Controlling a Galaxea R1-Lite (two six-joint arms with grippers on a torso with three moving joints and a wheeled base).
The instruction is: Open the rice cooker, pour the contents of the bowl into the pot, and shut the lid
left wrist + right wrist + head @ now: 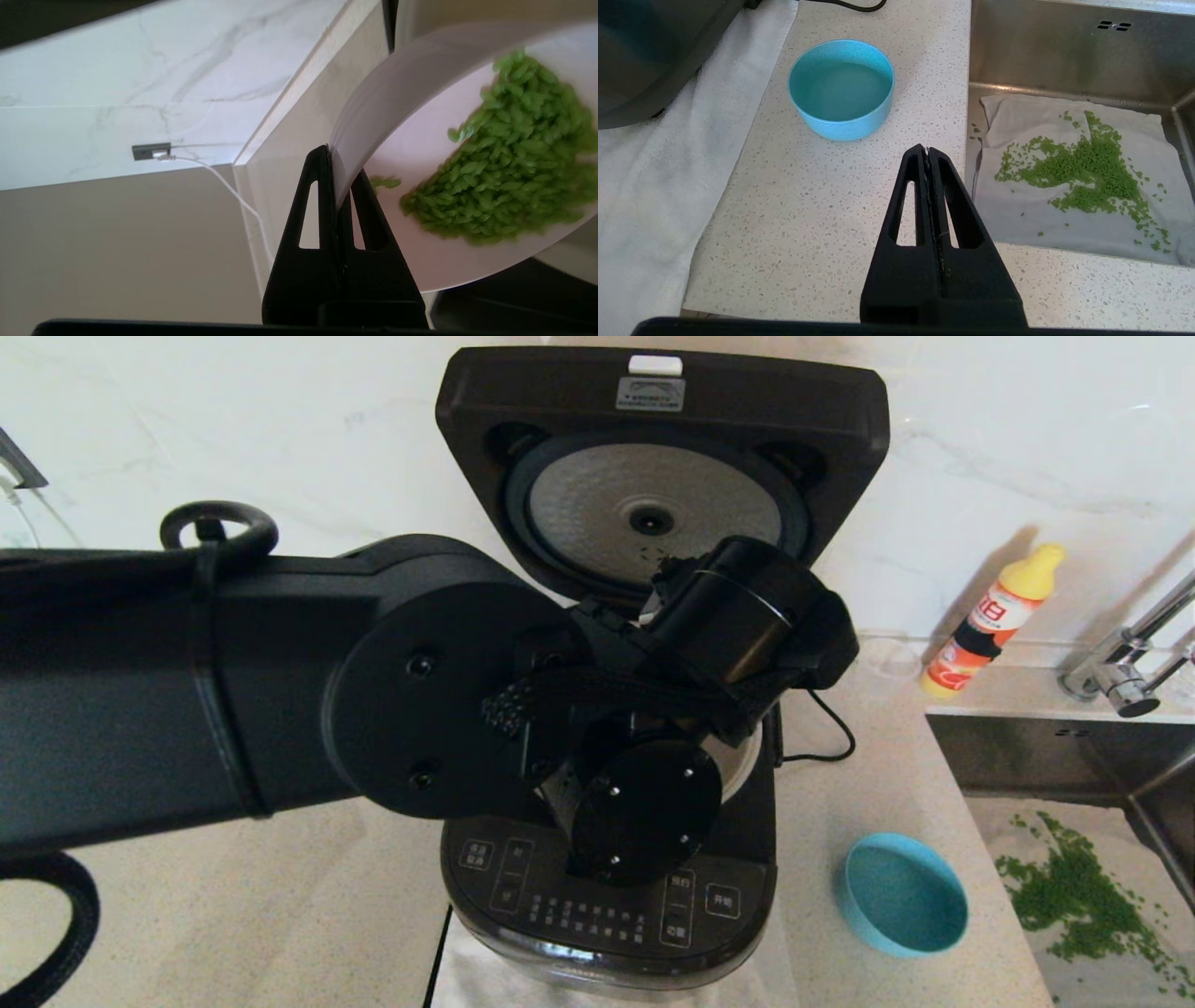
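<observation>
Rice cooker point(607, 905) stands on the counter with its lid point(658, 467) raised upright at the back, the dimpled silver disc of its underside facing forward. Most of the cooker's opening is hidden in the head view by the left arm, which reaches across above it; only a pale sliver of the pot point(744, 767) shows past the arm's wrist, and the control panel peeks out below.

The left gripper point(337, 186) and the bowl cannot be seen in the head view. The left wrist view shows its fingers clamped on the rim of the pale-pink bowl point(420, 140), which is tilted; the green grains point(504, 163) are heaped against one side and look blurred. The bowl runs off the picture's edge.

Right of the cooker a blue bowl point(901, 893) sits on the counter. Beyond it lies the sink point(1027, 747), where loose green grains are scattered on a cloth point(1064, 210). The right gripper point(930, 186) hangs above the counter near the blue bowl, fingers pressed together on nothing.
</observation>
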